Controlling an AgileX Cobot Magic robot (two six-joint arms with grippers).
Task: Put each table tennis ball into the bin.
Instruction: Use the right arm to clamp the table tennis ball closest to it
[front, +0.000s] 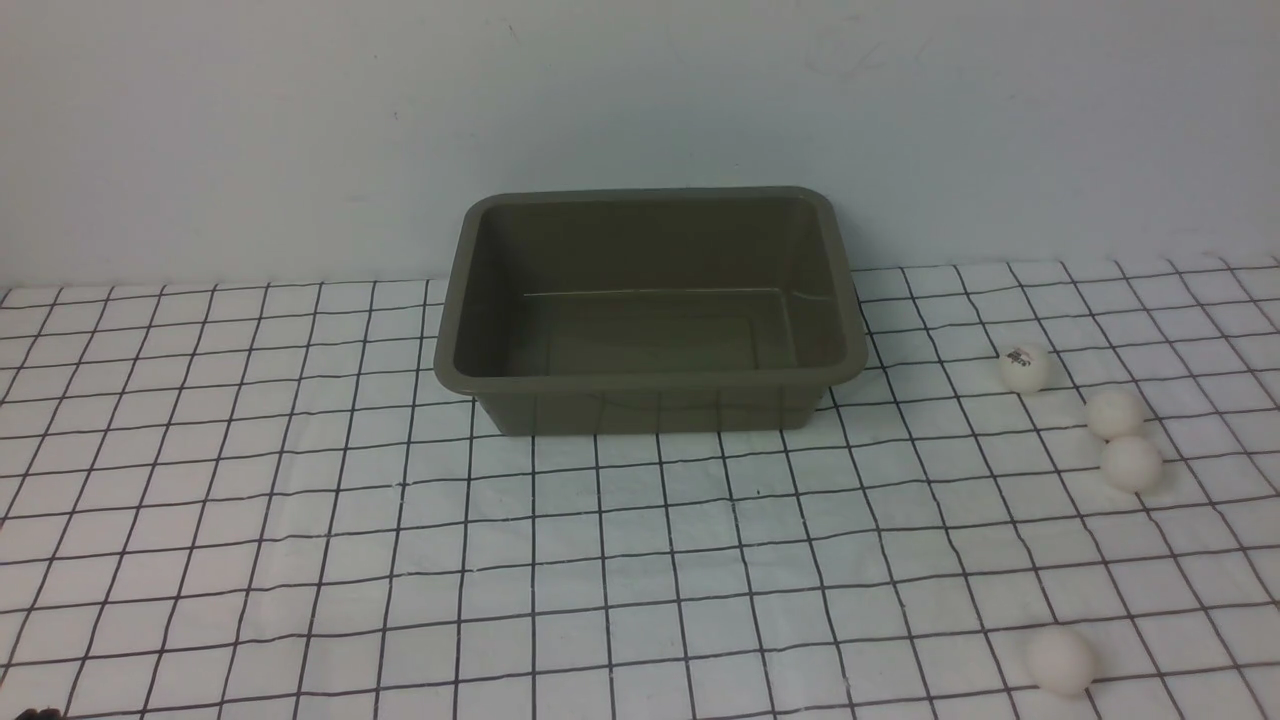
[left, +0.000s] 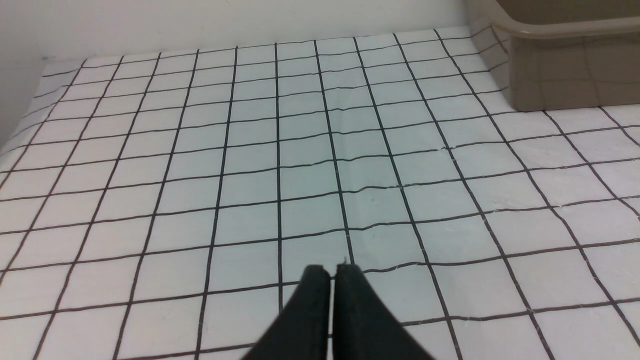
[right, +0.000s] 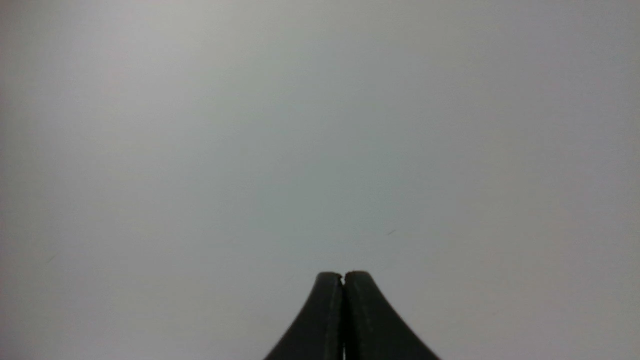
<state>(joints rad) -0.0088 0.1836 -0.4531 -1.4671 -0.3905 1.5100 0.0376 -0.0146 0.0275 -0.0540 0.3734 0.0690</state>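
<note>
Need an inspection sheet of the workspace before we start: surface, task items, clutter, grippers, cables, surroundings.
Surface: white grid cloth, slightly wrinkled.
Job's things: bin empty; four table tennis balls on the cloth to its right, none inside.
Clutter: nothing seen.
Grippers: left gripper shut, empty, over the cloth; right gripper shut, empty, only blank grey ahead of it.
Cables: nothing seen.
Surroundings: plain pale wall behind the bin.

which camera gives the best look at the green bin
The front view: the whole olive-green bin shows there, rim, sloping walls and bare floor. The left wrist view catches only one corner of the bin, beyond the shut left gripper. The right wrist view shows none of it, just the shut right gripper against blank grey.
</note>
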